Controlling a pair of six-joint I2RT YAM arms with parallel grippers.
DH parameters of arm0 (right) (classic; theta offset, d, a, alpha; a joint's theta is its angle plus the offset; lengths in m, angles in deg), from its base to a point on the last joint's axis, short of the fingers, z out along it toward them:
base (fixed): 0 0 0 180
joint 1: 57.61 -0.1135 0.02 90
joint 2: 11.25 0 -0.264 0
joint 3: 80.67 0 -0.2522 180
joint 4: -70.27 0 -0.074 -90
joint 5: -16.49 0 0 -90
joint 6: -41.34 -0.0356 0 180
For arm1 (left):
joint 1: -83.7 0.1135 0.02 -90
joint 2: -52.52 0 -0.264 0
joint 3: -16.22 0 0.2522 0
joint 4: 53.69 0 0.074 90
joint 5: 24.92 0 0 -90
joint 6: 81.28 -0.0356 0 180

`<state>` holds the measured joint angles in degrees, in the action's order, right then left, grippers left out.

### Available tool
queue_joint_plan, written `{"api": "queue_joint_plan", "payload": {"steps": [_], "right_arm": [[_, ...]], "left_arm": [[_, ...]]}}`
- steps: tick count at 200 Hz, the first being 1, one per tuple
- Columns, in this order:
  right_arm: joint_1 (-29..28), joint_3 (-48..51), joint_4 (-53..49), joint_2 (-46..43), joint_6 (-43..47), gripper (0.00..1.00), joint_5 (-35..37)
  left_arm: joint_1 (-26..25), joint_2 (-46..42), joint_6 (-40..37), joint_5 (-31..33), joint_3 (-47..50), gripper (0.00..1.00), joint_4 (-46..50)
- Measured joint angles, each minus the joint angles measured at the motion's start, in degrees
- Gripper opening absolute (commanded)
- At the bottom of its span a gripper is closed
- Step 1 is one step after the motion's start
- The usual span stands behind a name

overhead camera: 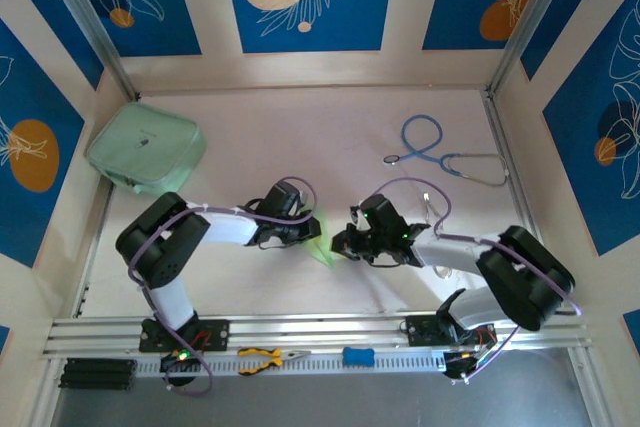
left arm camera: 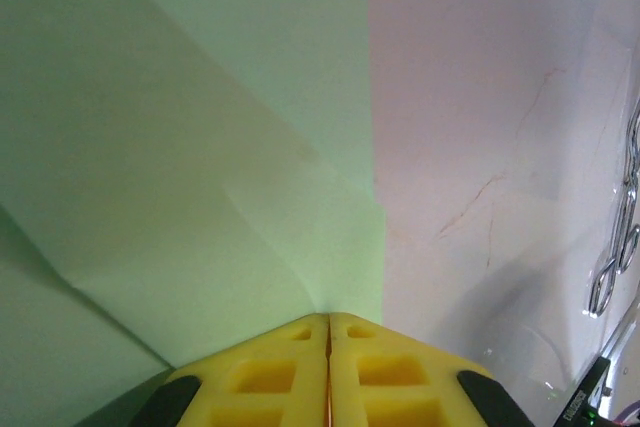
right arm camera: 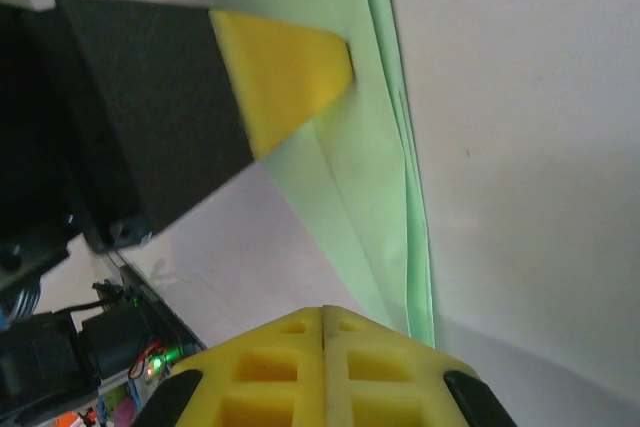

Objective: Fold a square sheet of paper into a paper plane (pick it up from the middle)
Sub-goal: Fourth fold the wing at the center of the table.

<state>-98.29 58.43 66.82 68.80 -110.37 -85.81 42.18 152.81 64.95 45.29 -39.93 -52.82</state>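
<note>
Left gripper (left arm camera: 328,319) clamped on the thin, creased light-green sheet of paper (left arm camera: 200,147); right gripper (right arm camera: 323,312) closed at its folded edge — stethoscope (overhead camera: 440,152) and mint pouch (overhead camera: 145,147) well apart.

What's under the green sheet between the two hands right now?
The square sheet of paper covers the spot beneath it, so that cannot be seen. Pale table shows right beside it. Folded layers stack along one edge. The left hand pinches the sheet and the right hand is closed beside it.
</note>
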Motion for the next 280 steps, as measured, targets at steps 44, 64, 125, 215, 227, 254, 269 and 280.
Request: {"api": "queue_joint_plan", "payload": {"steps": [44, 64, 125, 215, 227, 254, 269, 280], "right_arm": [[-0.9, -3.85, 2.62, 7.65, -0.79, 0.04, 0.09], [-0.98, -4.92, 3.54, 9.11, -0.96, 0.04, 0.04], [-1.44, -6.62, 3.63, 12.59, -0.98, 0.04, -0.04], [-2.12, -4.22, 4.09, 11.21, -1.44, 0.04, 0.46], [-2.23, -4.28, 3.63, 10.43, -1.03, 0.04, 0.0], [-2.36, -4.68, 4.09, 10.71, -0.7, 0.04, -1.31], [-2.4, -4.74, 4.9, 11.96, -0.76, 0.04, -1.46], [-2.45, -4.74, 4.9, 12.9, -0.94, 0.04, -1.31]], "left_arm": [[-0.02, 0.0, 0.5, 0.15, 0.0, 0.1, 0.0], [-0.02, 0.0, 0.5, 0.15, 0.0, 0.1, 0.0], [-0.02, -0.02, 0.48, 0.37, -0.02, 0.1, 0.02], [-0.02, -0.09, 0.28, 0.42, -0.09, 0.1, 0.26], [-0.02, -0.09, 0.28, 0.42, -0.09, 0.1, 0.26], [-0.02, -0.09, 0.26, 0.42, -0.09, 0.1, 0.26], [-0.02, -0.09, 0.26, 0.39, -0.09, 0.1, 0.26], [-0.02, -0.11, 0.26, 0.39, -0.09, 0.1, 0.26]]}}
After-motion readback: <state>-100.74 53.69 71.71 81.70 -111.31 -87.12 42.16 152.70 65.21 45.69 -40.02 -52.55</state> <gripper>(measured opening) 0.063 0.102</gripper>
